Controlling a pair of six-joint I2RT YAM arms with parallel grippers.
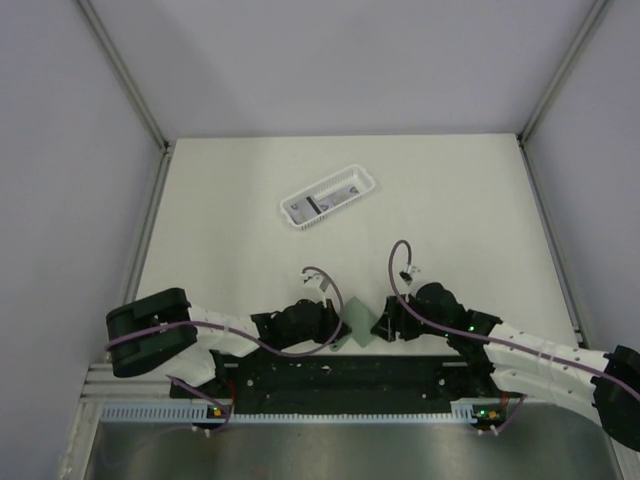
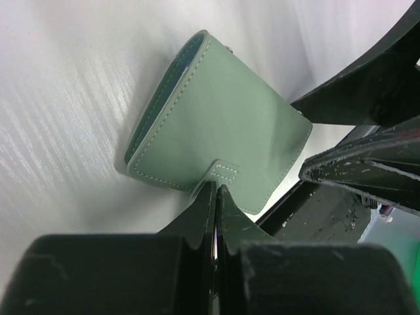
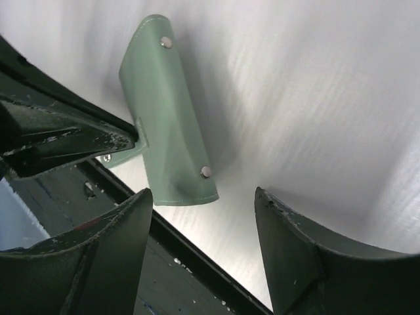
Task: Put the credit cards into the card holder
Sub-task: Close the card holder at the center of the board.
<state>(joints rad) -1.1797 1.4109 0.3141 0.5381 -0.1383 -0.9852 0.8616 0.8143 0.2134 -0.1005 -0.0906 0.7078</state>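
Note:
The sage-green card holder [image 1: 358, 318] stands tilted on the table near its front edge, between my two grippers. My left gripper [image 1: 338, 328] is shut on a small tab at the holder's edge [image 2: 223, 172]; the holder's stitched green outside [image 2: 216, 118] faces the left wrist camera. My right gripper [image 1: 384, 324] is open and empty just right of the holder. In the right wrist view the holder [image 3: 164, 111], with two metal studs, sits ahead of my right gripper [image 3: 203, 197], near its left finger and not touching it. Light-grey credit cards [image 1: 335, 195] with a black stripe lie in the basket.
A white slotted plastic basket [image 1: 300, 222] lies at an angle on the far middle of the table. The black base rail [image 3: 190, 262] runs just under the holder at the table's near edge. Grey walls enclose the table on three sides.

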